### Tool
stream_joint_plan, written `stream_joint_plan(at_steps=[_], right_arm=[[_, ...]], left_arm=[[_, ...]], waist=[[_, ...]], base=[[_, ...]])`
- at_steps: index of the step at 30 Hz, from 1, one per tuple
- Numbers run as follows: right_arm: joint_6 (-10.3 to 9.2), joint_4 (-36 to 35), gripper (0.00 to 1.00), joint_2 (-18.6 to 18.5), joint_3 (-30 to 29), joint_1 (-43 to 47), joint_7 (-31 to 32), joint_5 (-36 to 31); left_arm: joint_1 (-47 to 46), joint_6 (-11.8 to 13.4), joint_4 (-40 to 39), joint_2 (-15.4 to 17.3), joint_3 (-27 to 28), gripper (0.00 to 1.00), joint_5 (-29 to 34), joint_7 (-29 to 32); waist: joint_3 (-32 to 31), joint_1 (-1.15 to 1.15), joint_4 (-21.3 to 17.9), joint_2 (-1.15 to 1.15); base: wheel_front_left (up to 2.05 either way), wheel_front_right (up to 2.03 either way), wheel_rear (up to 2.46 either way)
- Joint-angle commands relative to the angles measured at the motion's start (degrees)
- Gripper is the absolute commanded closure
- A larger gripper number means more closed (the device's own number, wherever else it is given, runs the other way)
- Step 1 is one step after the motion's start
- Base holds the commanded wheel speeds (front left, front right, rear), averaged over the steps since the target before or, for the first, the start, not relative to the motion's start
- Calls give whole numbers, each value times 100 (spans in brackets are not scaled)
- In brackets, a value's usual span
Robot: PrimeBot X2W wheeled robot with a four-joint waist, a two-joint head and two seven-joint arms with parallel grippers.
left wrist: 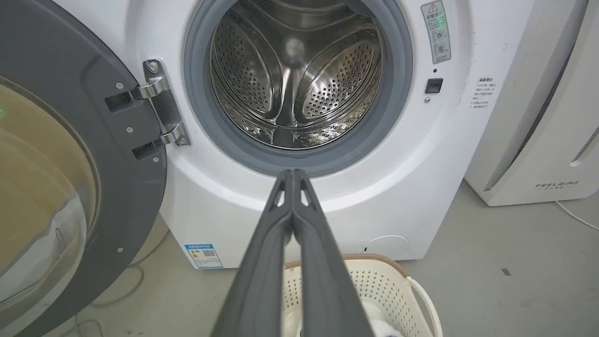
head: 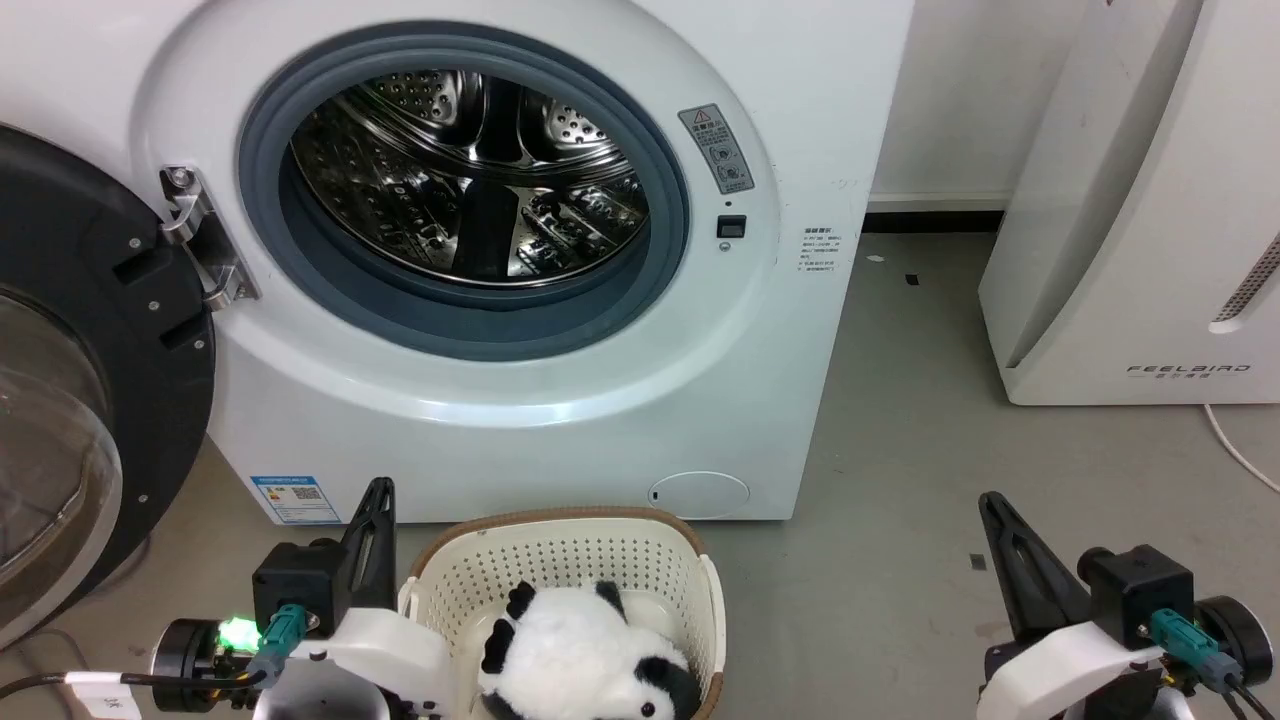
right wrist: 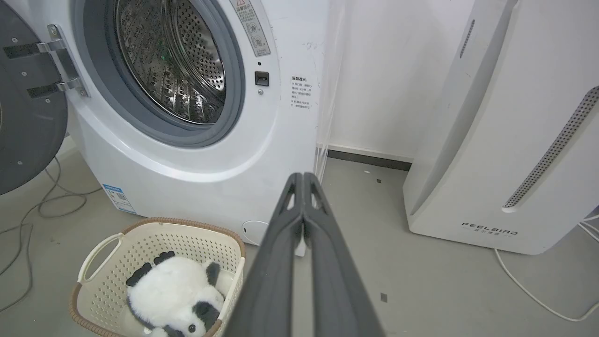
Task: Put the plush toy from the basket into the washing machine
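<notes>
We hold both arms low, aimed at the washing machine (head: 520, 420), whose door (head: 60, 400) stands open. Our left gripper (left wrist: 293, 174) and right gripper (right wrist: 303, 177) are both closed and empty. The plush toy (head: 585, 650) lies in the basket (head: 560, 518) on the floor (head: 900, 500), beside our left gripper.

The toy panda (head: 585, 650) is fluffy white with black ears and arms. The basket (head: 560, 560) is cream, dotted with small holes, and has a brown rim. The washing machine (head: 500, 420) is white, with a grey ring (head: 460, 330) and a shiny silver drum (head: 450, 150) full of little holes. Its door (head: 150, 300) is dark grey. The floor (head: 900, 450) is grey.
</notes>
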Motion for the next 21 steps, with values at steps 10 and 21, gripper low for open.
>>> stream_joint_plan(at_steps=[10, 21], right_arm=[[-4, 14, 100, 1, -4, -80, 9, -44], [1, 0, 0, 0, 0, 2, -1, 4]], left_arm=[[79, -25, -24, 3, -2, 100, 15, 2], [-1, 3, 2, 0, 1, 0, -1, -1]], waist=[[0, 0, 0, 0], [0, 0, 0, 0]], base=[[0, 0, 0], [0, 0, 0]])
